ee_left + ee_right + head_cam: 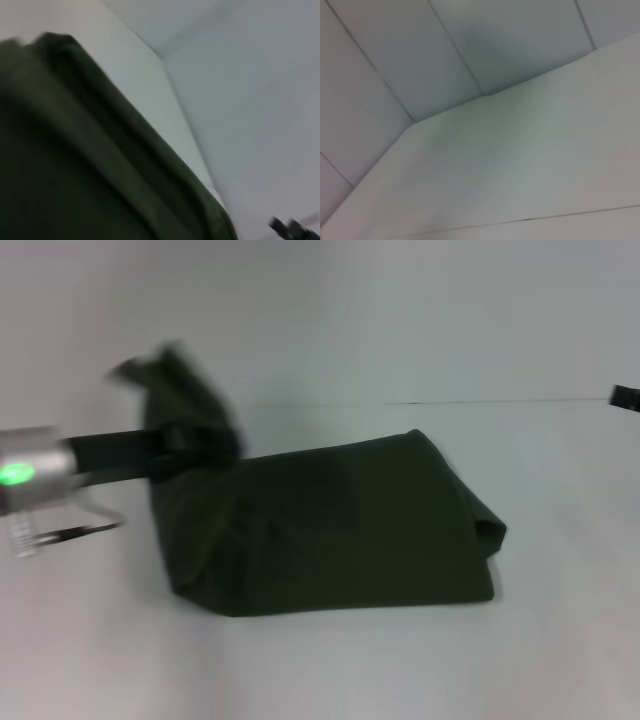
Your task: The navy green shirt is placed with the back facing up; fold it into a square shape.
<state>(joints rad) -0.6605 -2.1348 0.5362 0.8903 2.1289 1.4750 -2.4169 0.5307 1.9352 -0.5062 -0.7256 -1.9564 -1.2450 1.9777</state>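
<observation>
One hand does the work now: my left hand (205,445) is clamped on a bunched edge of the shirt (340,530), holding it lifted at the far left while the rest lies partly folded on the white bench (330,670). My right hand (625,396) barely shows at the far right edge, well apart from the cloth, and I cannot tell its opening. To do this fold well, I'd carry the raised edge low and level across the cloth, letting go only once edges line up.
</observation>
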